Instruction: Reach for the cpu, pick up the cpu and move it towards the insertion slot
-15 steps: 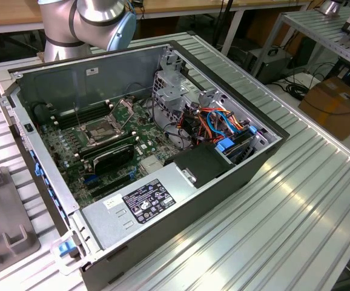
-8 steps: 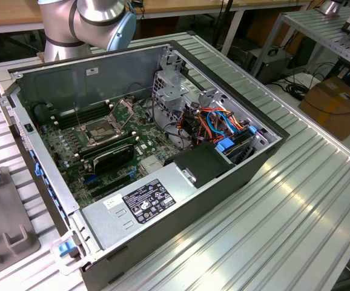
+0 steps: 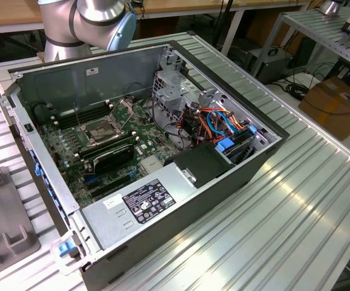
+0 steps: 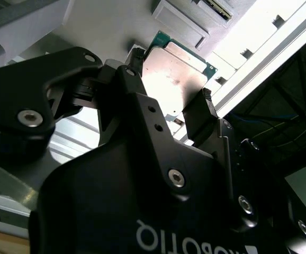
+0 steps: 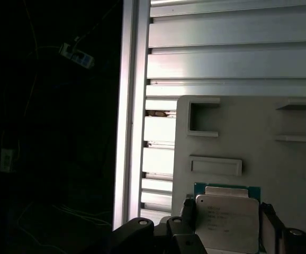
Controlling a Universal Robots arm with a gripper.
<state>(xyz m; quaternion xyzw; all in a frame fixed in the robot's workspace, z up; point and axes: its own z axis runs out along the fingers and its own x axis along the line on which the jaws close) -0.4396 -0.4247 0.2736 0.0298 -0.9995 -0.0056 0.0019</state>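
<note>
We see a ribbed aluminium table (image 3: pixel 284 212) holding an open computer case (image 3: pixel 108 63), with a cardboard box (image 3: pixel 338 103) on the floor at the exterior view's right. The black gripper (image 5: pixel 227 212) pinches the chip (image 5: pixel 228 225), a flat silvery square on green backing, over a grey moulded tray (image 5: pixel 248 137). The shiny-framed socket (image 3: pixel 104 130) lies inside the case.

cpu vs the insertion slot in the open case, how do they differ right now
The small thin silvery-tan square cpu is a flat solid plate; the shiny metal-framed insertion slot has a dark centre. The cpu is gripped by the black gripper above a grey tray; the insertion slot sits fixed on the green motherboard, hinged plate raised. Both are square.
</note>
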